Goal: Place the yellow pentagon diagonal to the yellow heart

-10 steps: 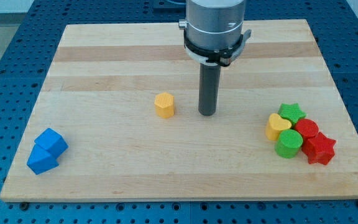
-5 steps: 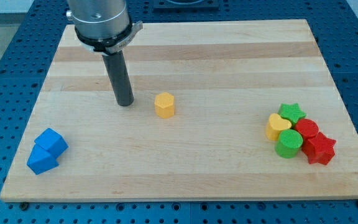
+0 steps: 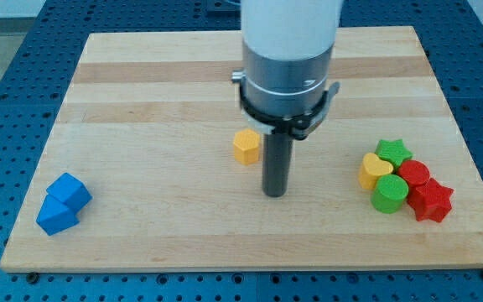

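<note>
No end effector here, only my tip [image 3: 275, 192], just below-right of yellow pentagon [image 3: 246, 146], apart; yellow heart [image 3: 373, 169] far right on desk [image 3: 141, 101]. No readable writing.

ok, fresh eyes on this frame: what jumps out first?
The big grey arm dominates the middle, my tip down on the board just right of and below the lone yellow pentagon. At the view's right sits a tight cluster around the yellow heart; two blue blocks huddle at the lower left.
</note>
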